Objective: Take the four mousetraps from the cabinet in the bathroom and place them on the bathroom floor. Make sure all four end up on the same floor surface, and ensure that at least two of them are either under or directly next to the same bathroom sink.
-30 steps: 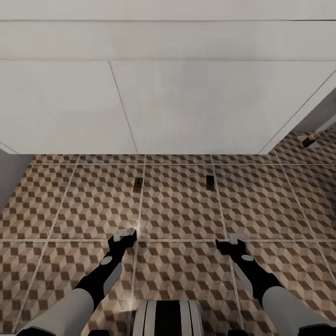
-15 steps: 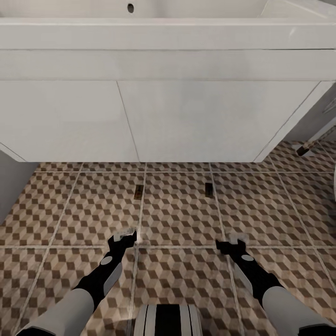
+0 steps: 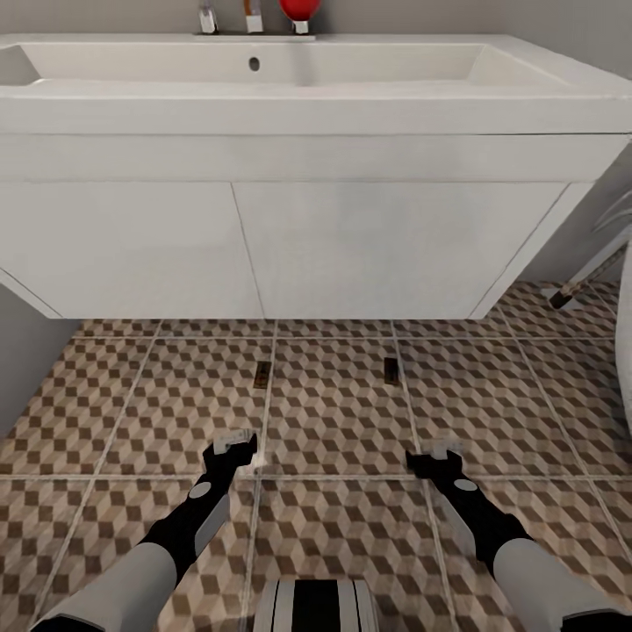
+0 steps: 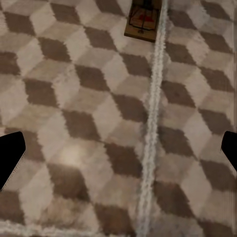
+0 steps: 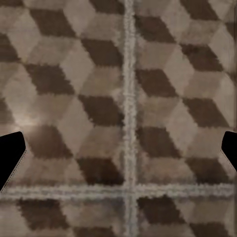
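A wide white rectangular wall-hung basin [image 3: 307,175] with flat front panels hangs over the floor of large square tiles printed with brown, beige and white cubes [image 3: 333,412]. Just in front of the basin's lower edge, two tiny flat brown wooden mousetraps lie on the tiles: one [image 3: 261,375] below the seam between the front panels, beside a pale grout line, the other [image 3: 391,369] off toward the basin's right half. They lie well apart from each other.

Farther than the traps from the basin, both black grippers hang low over the tiles. The left gripper [image 3: 233,445] has its fingers spread wide with nothing between them, and the left-hand trap [image 4: 144,19] lies ahead of it. The right gripper [image 3: 436,460] is likewise spread and empty, above a crossing of grout lines [image 5: 129,190].
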